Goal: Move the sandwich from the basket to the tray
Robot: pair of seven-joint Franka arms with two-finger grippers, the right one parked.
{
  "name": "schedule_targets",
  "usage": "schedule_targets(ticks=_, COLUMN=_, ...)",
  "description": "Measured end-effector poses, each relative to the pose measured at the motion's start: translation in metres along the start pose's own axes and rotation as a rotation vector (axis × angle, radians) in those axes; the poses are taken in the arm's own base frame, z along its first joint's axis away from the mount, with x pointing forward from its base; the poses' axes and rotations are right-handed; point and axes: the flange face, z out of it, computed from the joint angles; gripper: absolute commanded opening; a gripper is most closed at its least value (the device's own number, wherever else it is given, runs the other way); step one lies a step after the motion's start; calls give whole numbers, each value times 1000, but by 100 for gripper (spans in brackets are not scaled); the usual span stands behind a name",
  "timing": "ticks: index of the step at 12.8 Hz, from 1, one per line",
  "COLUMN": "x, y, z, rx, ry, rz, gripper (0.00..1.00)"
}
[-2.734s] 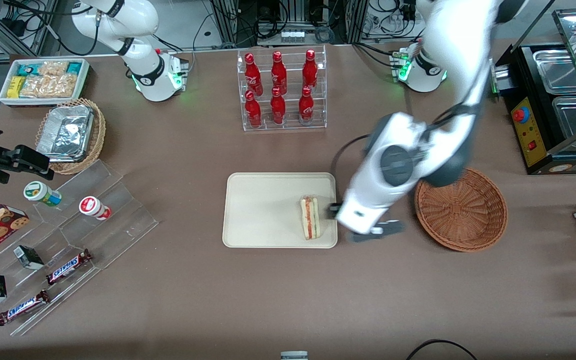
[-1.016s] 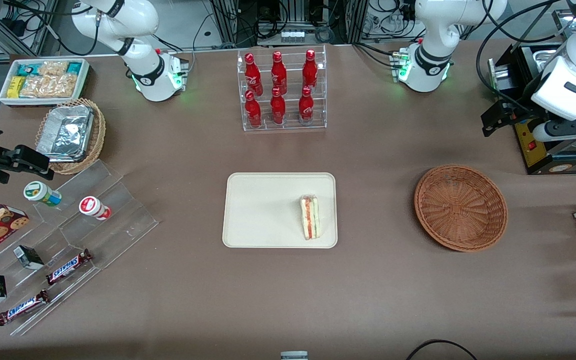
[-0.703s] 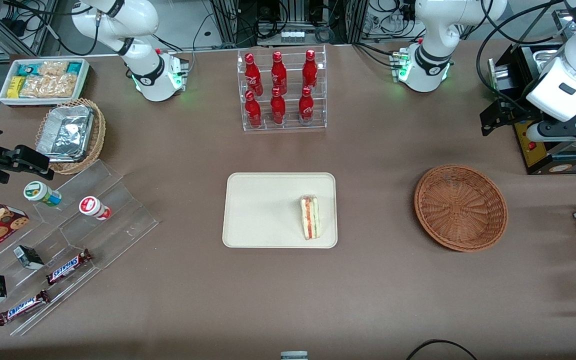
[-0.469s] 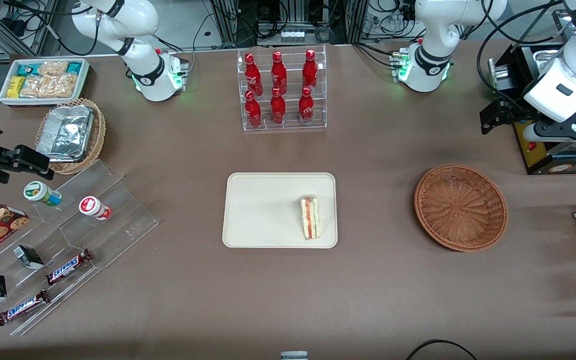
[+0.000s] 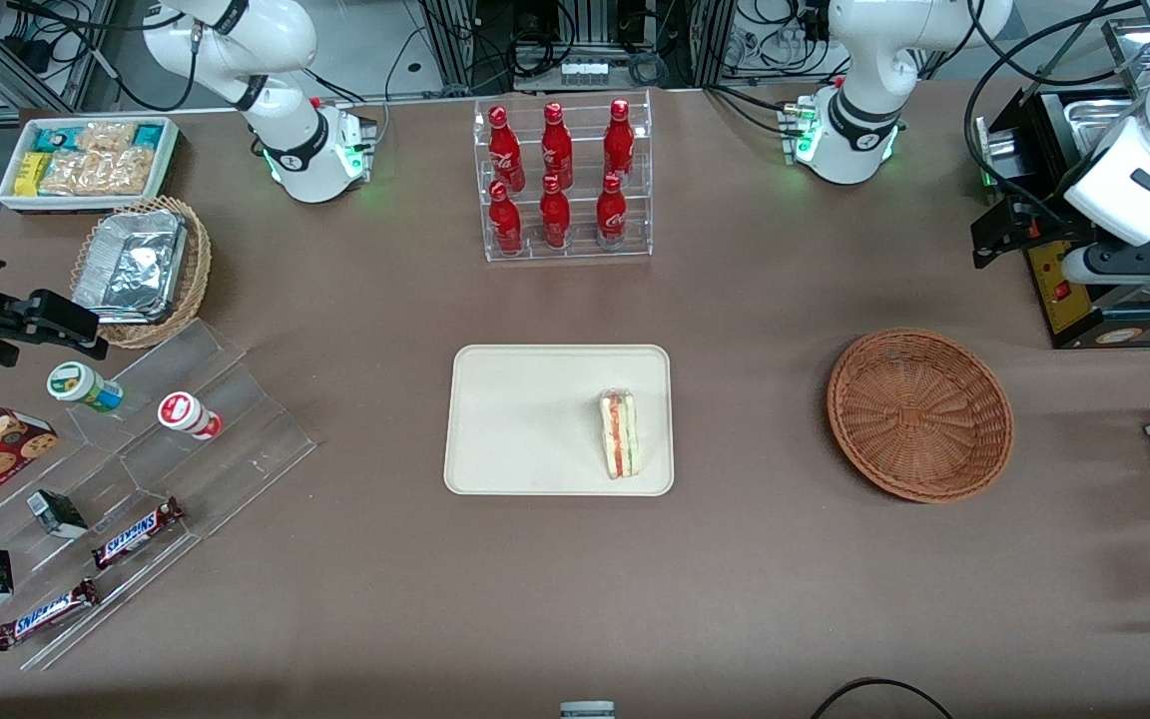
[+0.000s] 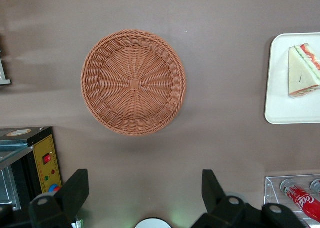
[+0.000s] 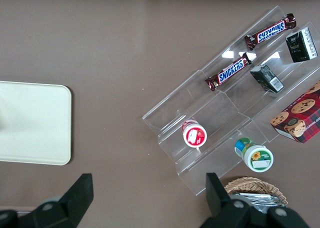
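Observation:
The sandwich (image 5: 620, 435) lies on the cream tray (image 5: 525, 419), at the tray's end toward the working arm. It also shows in the left wrist view (image 6: 302, 70) on the tray (image 6: 280, 108). The reddish-brown basket (image 5: 919, 414) stands empty beside the tray; in the wrist view the basket (image 6: 133, 82) has nothing in it. My left gripper (image 5: 1084, 262) hangs high at the working arm's end of the table, over the black machine, well away from the sandwich. In the wrist view the gripper (image 6: 144, 188) is open and empty.
A clear rack of red bottles (image 5: 555, 180) stands farther from the front camera than the tray. A black machine (image 5: 1114, 290) sits under my gripper. Toward the parked arm's end are an acrylic snack stand (image 5: 166, 439), a tan basket with foil containers (image 5: 141, 270) and a white snack bin (image 5: 86, 160).
My gripper has left the sandwich on the tray and risen away to the working arm's end of the table. In the last second it only shifts slightly. The sandwich has not moved.

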Motion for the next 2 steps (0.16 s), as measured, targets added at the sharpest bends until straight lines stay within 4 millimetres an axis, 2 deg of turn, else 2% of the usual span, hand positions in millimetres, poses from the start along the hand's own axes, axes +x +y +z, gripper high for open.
schedule_targets(ticks=2, x=0, y=0, z=0, rx=0, ry=0, rz=1, gripper=100)
